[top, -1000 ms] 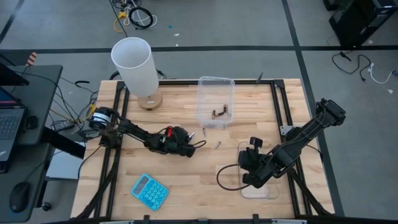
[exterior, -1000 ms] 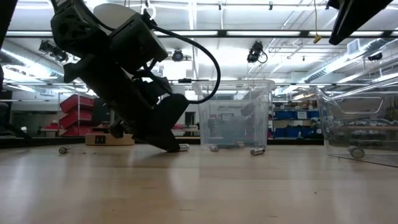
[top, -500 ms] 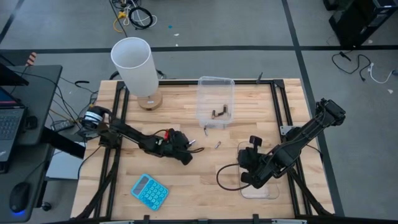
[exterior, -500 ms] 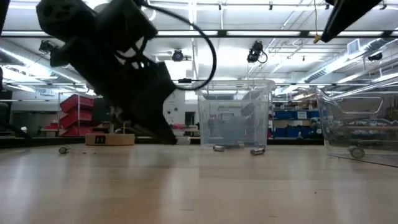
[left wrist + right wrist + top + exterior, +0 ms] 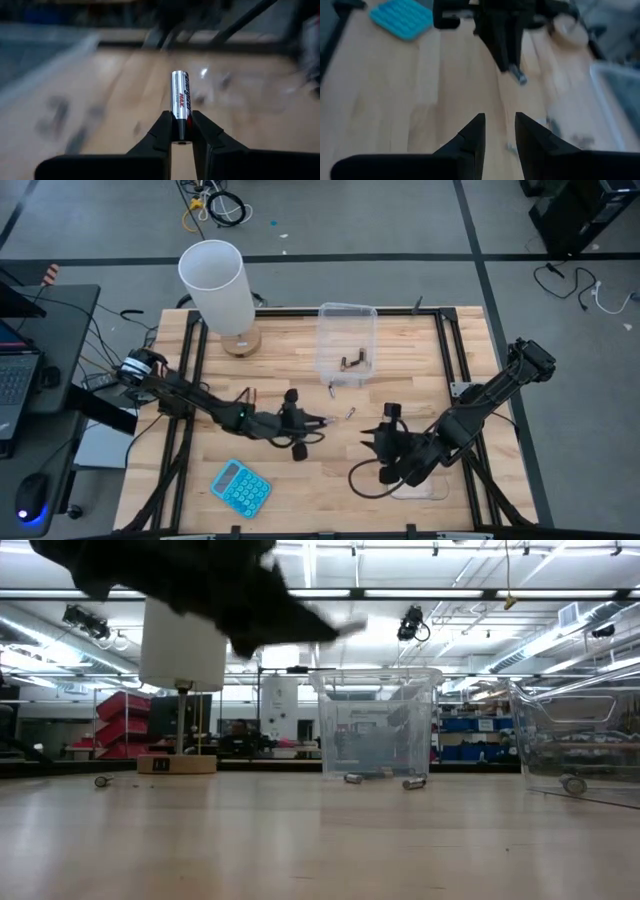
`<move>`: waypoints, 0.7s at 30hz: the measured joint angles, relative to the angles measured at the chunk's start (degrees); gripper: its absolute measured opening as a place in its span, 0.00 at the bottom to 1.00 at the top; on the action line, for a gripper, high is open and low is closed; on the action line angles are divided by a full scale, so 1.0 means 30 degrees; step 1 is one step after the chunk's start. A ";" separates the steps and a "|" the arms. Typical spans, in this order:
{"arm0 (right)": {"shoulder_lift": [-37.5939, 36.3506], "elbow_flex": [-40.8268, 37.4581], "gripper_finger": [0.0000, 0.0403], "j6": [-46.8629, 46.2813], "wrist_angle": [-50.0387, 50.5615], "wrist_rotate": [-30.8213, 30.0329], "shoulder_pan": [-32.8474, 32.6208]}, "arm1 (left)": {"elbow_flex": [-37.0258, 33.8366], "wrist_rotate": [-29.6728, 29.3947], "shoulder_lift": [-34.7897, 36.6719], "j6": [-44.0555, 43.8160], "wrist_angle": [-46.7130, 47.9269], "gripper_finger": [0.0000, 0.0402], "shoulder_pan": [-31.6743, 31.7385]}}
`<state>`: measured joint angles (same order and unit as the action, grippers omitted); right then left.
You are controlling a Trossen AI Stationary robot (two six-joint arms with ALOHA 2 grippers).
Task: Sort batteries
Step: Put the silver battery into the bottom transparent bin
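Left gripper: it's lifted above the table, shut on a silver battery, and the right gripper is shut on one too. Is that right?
Partly. The left gripper is raised and shut on the silver battery, as the left wrist view shows. The right gripper holds nothing: the right wrist view shows its fingers apart with only bare table between them.

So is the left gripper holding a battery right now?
Yes, in the left wrist view the left gripper is shut on a silver battery that sticks out from between its fingers.
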<state>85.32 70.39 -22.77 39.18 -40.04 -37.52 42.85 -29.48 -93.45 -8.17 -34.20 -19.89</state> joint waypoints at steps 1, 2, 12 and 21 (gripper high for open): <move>0.0000 0.0000 0.23 0.0715 -0.0661 -0.0003 0.0078 | 0.0000 0.0326 0.0002 0.0931 -0.0985 0.08 -0.0060; 0.0000 0.0000 0.23 0.1371 -0.1258 -0.0003 0.0174 | 0.0000 0.0660 0.0009 0.1759 -0.1874 0.08 -0.0087; 0.0000 0.0000 0.26 0.4309 -0.4083 -0.0011 0.1298 | 0.0022 0.2253 0.0029 0.5990 -0.5282 0.08 -0.0144; 0.0000 -0.0007 0.33 0.5424 -0.5350 0.0817 0.2281 | 0.0022 0.2590 0.0029 0.7489 -0.5796 0.08 -0.0102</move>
<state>85.32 70.37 -6.50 23.13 -37.59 -30.67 42.92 -21.71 -93.36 14.30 -51.58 -20.19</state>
